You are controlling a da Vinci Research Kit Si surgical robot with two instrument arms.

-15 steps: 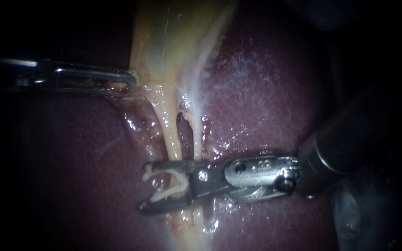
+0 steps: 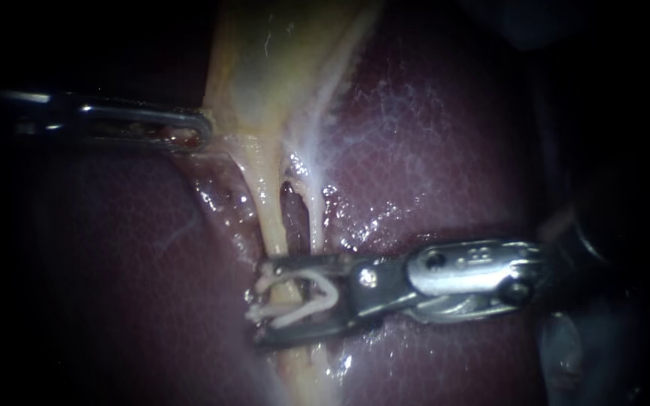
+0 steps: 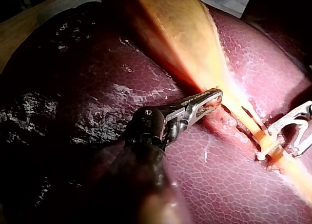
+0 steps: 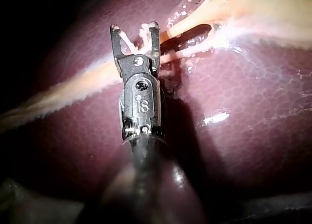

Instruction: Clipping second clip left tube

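Your right instrument [image 2: 265,304] holds its claw partly spread around an open white clip [image 2: 289,309], one leg against each half. The left tube [image 2: 271,218] crosses behind the clip's legs. The right tube [image 2: 316,214] meets the claw nearer its hinge; whether the clip takes it in cannot be told. Well apart from this claw, your left instrument [image 2: 203,129] has its claw clamped on the gallbladder's [image 2: 265,68] edge, over the liver [image 2: 430,165].
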